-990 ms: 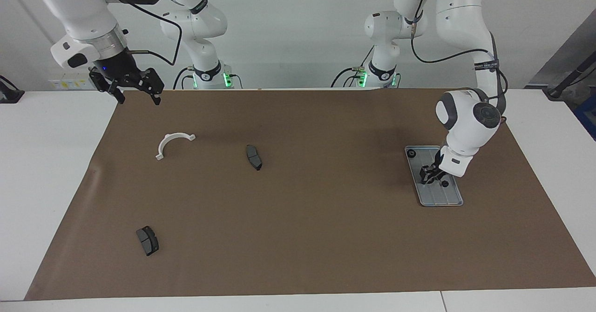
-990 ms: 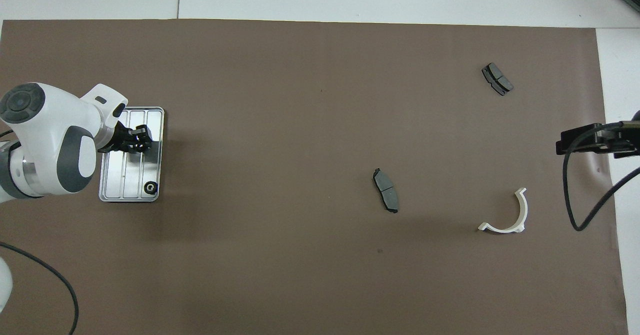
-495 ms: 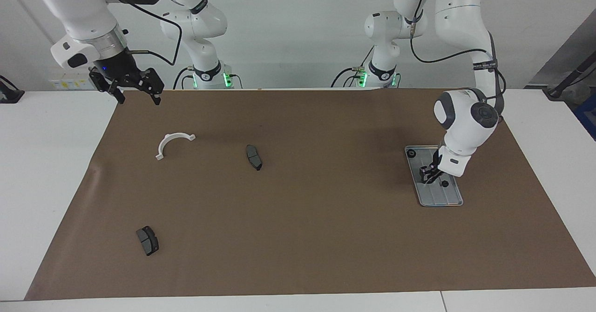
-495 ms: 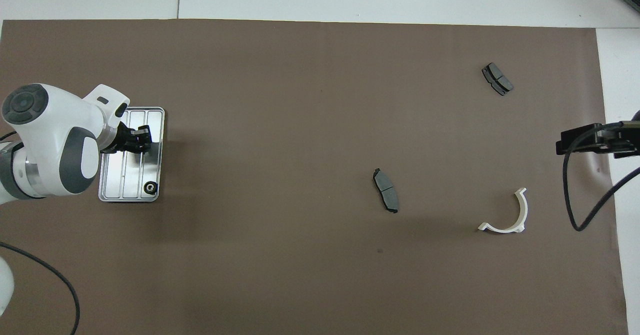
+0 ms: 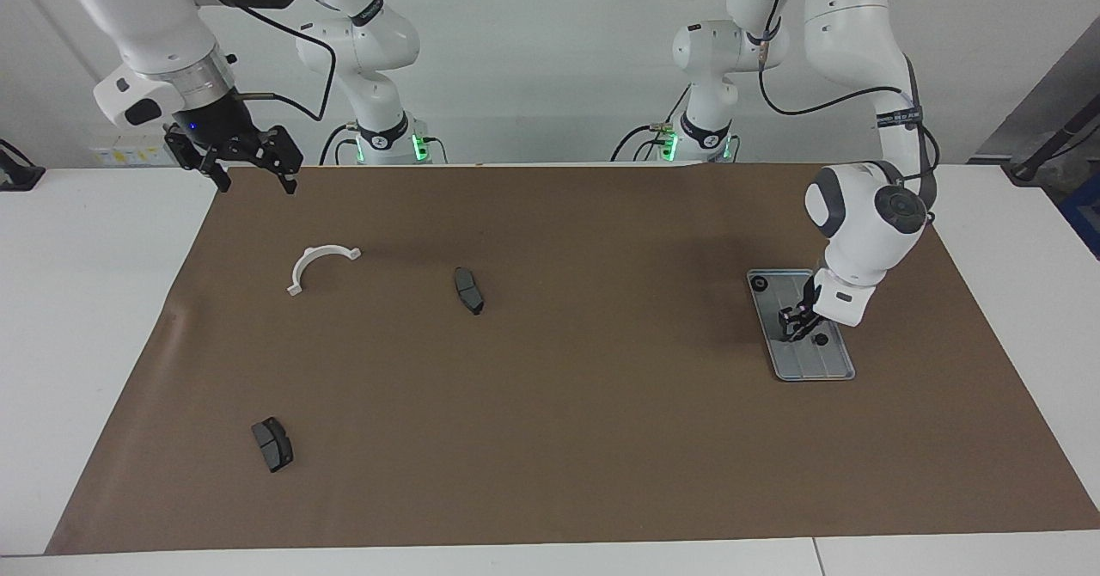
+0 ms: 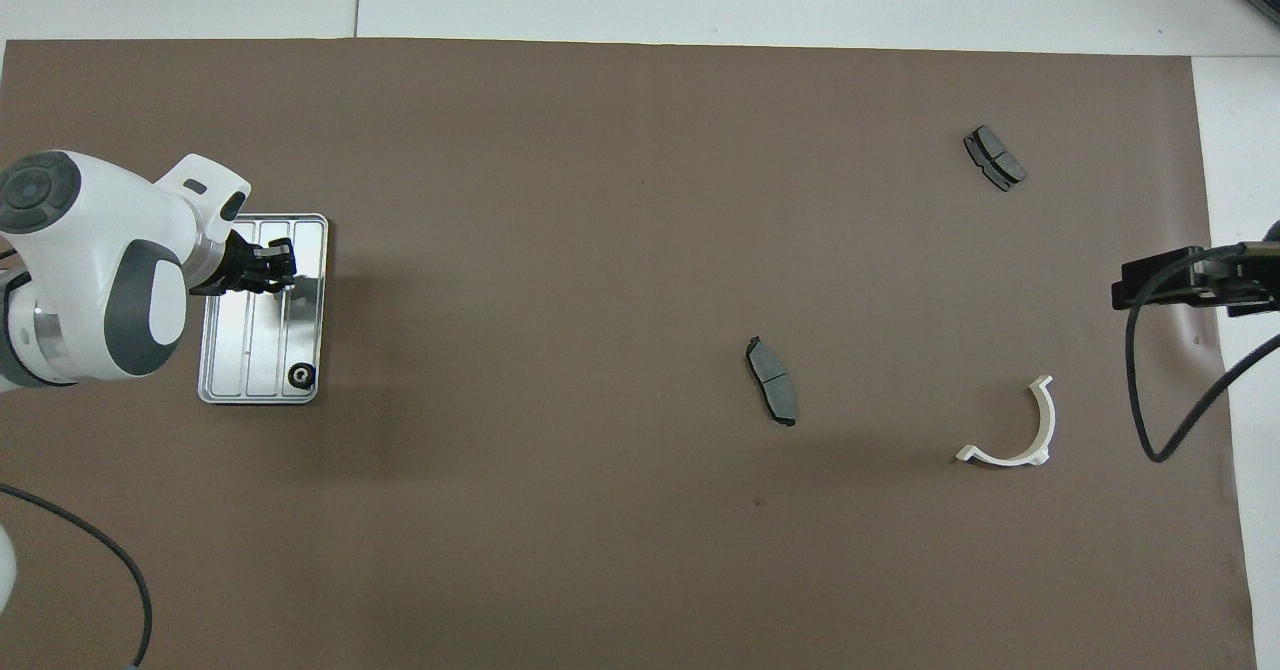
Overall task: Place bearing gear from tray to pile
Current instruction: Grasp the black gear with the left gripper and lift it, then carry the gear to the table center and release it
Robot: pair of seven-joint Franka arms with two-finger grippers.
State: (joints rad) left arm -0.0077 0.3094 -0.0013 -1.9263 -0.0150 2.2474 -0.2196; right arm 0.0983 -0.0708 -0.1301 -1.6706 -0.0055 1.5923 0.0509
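The light grey-blue tray (image 5: 832, 368) (image 6: 230, 350) lies on the brown mat at the left arm's end. One dark round bearing gear (image 5: 758, 283) (image 6: 299, 377) sits in the tray's corner nearest the robots. A second small dark part (image 5: 821, 339) lies on the tray beside my left gripper (image 5: 792, 325) (image 6: 278, 272), which is low over the middle of the tray. Whether it holds anything is hidden. My right gripper (image 5: 258, 182) waits open in the air over the mat's edge at the right arm's end. The pile's white half-ring bracket (image 5: 320, 265) (image 6: 1020, 430) lies near it.
Two dark grey brake pads lie apart on the mat. One (image 5: 468, 290) (image 6: 771, 380) is toward the middle. The other (image 5: 272, 444) (image 6: 995, 158) is farthest from the robots. A black cable (image 6: 1150, 400) hangs from the right arm.
My left gripper has closed further over the tray. The right arm and the parts have not moved.
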